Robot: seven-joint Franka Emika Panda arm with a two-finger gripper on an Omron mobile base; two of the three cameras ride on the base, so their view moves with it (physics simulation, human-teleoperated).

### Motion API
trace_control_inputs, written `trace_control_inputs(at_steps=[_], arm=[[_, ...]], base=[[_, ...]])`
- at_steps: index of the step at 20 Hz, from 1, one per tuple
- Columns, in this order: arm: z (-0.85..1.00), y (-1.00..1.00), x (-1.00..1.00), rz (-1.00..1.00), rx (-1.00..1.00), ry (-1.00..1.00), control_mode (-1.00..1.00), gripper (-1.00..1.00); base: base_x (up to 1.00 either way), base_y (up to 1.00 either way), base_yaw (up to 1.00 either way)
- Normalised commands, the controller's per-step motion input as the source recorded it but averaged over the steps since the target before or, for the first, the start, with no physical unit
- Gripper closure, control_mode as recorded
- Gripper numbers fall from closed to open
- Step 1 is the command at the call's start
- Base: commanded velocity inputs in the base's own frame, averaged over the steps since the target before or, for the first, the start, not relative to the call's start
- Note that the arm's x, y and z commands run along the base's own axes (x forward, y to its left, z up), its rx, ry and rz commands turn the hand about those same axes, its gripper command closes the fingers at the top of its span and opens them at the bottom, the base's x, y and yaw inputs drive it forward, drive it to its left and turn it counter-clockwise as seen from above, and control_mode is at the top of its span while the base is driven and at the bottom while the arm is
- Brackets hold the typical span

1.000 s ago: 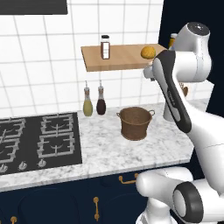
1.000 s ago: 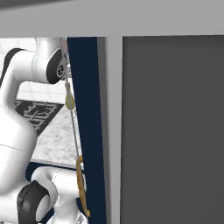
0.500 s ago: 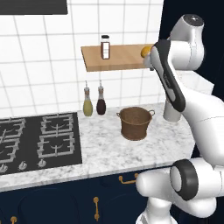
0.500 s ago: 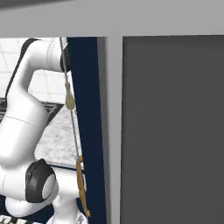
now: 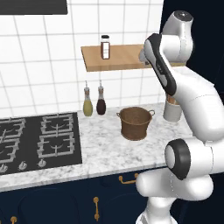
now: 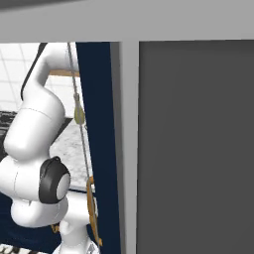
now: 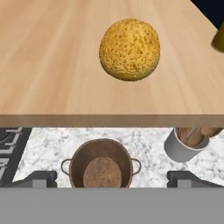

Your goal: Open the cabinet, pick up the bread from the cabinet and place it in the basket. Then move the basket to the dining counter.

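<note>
The bread [image 7: 129,49], a round golden bun, lies on the wooden cabinet shelf [image 7: 52,65] straight ahead of my gripper [image 7: 112,179]. The fingertips [image 7: 41,178] stand wide apart with nothing between them, short of the shelf's front edge, so the gripper is open. Below the shelf the brown woven basket [image 7: 102,164] stands upright and empty on the marble worktop. In the left base view the basket [image 5: 135,123] sits right of the stove, and my forearm [image 5: 159,65] covers the right end of the shelf [image 5: 118,57], hiding the bread.
A dark-capped bottle [image 5: 105,47] stands on the shelf. Two oil bottles [image 5: 94,102] are against the tiles, and a grey utensil cup [image 5: 173,111] is right of the basket. The black stove [image 5: 35,140] lies left. The open navy door [image 6: 99,149] stands at my right.
The arm has swung up and in toward the shelf's right end, and its forearm now covers the bun in the left base view. Basket and bottles have not moved.
</note>
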Motion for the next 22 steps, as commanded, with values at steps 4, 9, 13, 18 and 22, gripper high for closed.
trace_control_inputs(at_steps=[4, 9, 13, 18, 22], arm=[[0.0, 0.0, 0.68, 0.0, 0.0, 0.0, -1.0, -1.0], [0.0, -0.19, 0.58, 0.0, 0.01, 0.0, -1.0, -1.0], [0.03, -0.19, 0.47, 0.0, 0.01, 0.01, -1.0, -1.0], [0.0, -0.01, 0.29, 0.0, 0.0, 0.0, -1.0, -1.0], [0.0, 0.0, 0.22, 0.0, 0.0, 0.0, -1.0, -1.0]], base=[[0.0, 0.0, 0.0], [0.0, 0.0, 0.0], [0.0, 0.0, 0.0], [0.0, 0.0, 0.0], [0.0, 0.0, 0.0]])
